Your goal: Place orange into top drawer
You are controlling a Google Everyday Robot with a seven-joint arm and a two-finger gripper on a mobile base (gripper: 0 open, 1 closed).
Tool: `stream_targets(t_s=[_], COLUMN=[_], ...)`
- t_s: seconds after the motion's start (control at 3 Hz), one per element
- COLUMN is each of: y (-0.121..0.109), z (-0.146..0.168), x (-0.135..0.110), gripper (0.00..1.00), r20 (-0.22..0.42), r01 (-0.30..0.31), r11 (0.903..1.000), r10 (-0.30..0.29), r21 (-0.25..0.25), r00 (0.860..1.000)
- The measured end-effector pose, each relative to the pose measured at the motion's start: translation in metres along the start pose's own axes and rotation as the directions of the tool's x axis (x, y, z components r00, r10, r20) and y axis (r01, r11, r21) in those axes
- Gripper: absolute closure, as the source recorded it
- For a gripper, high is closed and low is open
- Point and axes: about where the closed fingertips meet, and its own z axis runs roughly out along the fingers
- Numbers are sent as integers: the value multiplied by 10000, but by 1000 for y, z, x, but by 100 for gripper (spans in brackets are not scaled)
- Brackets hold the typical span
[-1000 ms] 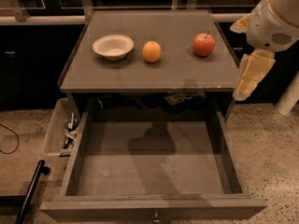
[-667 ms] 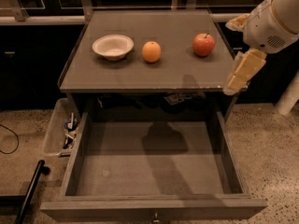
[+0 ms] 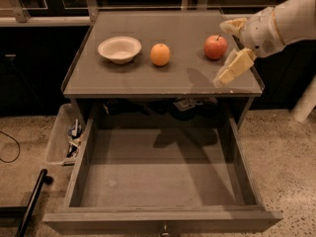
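The orange (image 3: 160, 54) sits on the grey tabletop (image 3: 148, 78), between a white bowl and a red apple. The top drawer (image 3: 163, 174) is pulled out wide below the tabletop, its flat bottom bare, with a small knob (image 3: 162, 228) on its front. My gripper (image 3: 228, 51) hangs over the table's right side, just right of the apple (image 3: 216, 47) and well right of the orange. Its cream fingers (image 3: 233, 67) are spread apart and hold nothing.
A white bowl (image 3: 119, 49) stands left of the orange. A clear plastic bin (image 3: 61, 135) of clutter sits on the floor left of the drawer. A black pole (image 3: 32, 201) lies at the lower left. Dark cabinets line the back.
My gripper has moved left from beyond the table's right edge to over the tabletop beside the apple. The orange, the apple, the bowl and the drawer have not moved.
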Motion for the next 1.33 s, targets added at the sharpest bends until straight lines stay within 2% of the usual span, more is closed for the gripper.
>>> stream_targets(t_s=[0.33,0.67,1.0,1.33], y=[-3,-3,-8,-30], z=[26,28,45,71], x=[-3,-2,-6,-9], gripper=[0,0,0,0], r20=[628,646,1042,1711], r01=[-131,-147,40,225], r11=[9982,9981,9982,9996], r10=[169,186,23,-192], r21=[-591,-603,-595,-175], r00=[9979,9977,9945,9851])
